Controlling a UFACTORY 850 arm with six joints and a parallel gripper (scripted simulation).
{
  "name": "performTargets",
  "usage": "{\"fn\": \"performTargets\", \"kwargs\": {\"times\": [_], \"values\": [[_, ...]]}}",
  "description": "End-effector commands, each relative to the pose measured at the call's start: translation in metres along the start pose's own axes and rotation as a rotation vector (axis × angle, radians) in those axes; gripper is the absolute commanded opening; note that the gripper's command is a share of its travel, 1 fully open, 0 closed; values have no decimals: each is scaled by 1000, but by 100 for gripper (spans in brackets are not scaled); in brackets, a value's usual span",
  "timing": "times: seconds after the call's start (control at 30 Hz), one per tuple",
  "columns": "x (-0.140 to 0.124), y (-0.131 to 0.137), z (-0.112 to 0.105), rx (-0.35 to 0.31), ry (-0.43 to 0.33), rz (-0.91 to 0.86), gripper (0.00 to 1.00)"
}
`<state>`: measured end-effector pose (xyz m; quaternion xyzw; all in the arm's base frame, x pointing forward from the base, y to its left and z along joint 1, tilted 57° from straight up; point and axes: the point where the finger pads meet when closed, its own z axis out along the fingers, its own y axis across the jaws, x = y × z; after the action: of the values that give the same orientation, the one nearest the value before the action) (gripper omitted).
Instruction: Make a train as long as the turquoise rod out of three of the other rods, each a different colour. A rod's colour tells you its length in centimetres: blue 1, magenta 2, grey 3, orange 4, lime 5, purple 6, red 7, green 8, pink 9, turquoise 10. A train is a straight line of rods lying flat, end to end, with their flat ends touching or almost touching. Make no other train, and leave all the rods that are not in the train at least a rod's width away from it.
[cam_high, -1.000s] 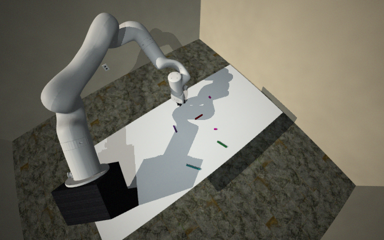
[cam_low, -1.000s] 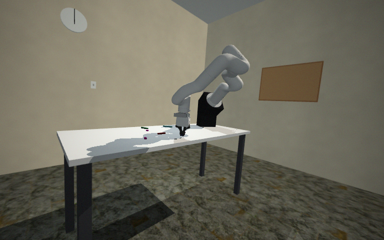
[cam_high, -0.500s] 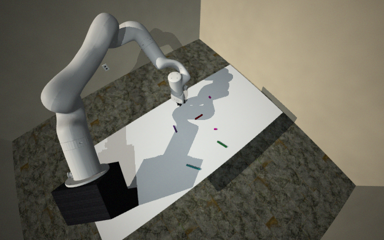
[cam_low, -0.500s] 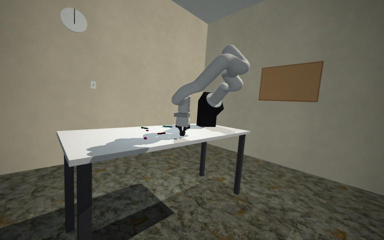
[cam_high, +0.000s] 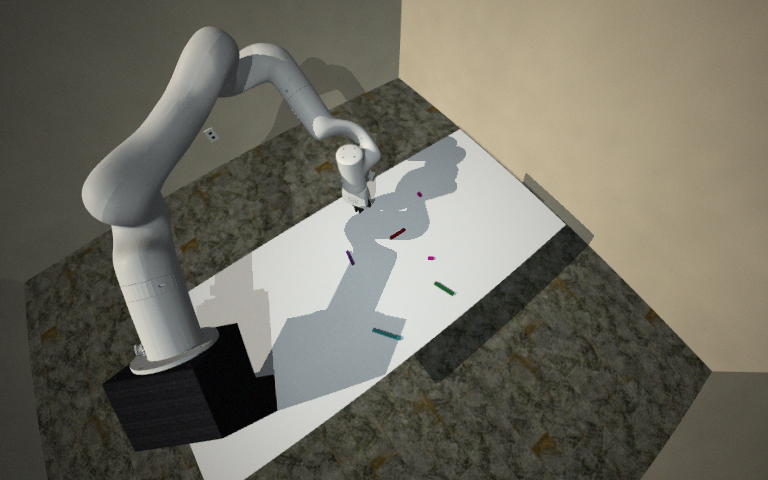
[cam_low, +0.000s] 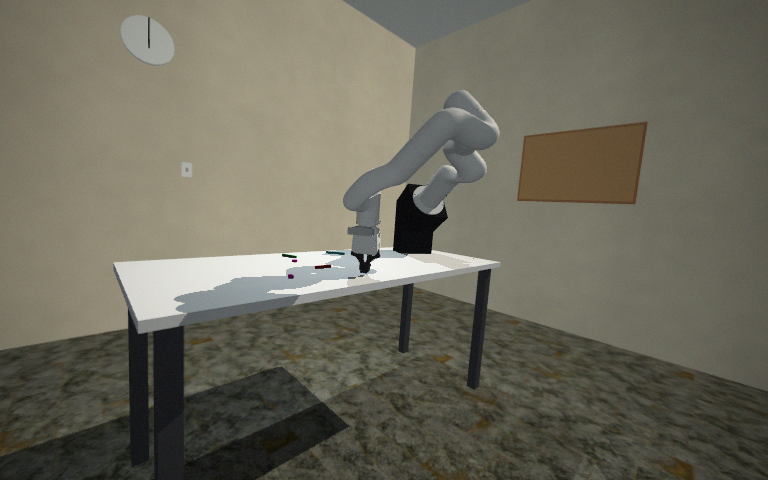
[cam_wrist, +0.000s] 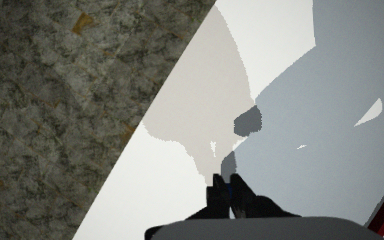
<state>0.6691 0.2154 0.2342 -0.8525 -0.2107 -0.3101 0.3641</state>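
My gripper (cam_high: 359, 208) is low over the white table near its far long edge, shut on a small blue rod (cam_wrist: 230, 189) that shows between the fingertips in the wrist view. In the top view a red rod (cam_high: 397, 233) lies just right of the gripper. A purple rod (cam_high: 350, 257) lies nearer the base. One magenta rod (cam_high: 419, 194) lies beyond the red one and another magenta rod (cam_high: 431, 258) lies nearer the front edge. A green rod (cam_high: 444, 288) and the turquoise rod (cam_high: 386, 333) lie toward the front edge. The gripper also shows in the exterior view (cam_low: 364, 266).
The table's far long edge (cam_wrist: 150, 135) runs close beside the gripper, with floor beyond it. The arm's black base block (cam_high: 181, 390) stands at the table's left end. The arm's shadow covers the table's middle.
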Motion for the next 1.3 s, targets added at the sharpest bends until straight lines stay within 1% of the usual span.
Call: {"fn": "performTargets", "kwargs": {"times": [0.0, 0.27, 1.27], "values": [[1, 0, 3, -1, 1, 0, 4], [1, 0, 8, -1, 1, 0, 4], [1, 0, 9, -1, 1, 0, 4]]}}
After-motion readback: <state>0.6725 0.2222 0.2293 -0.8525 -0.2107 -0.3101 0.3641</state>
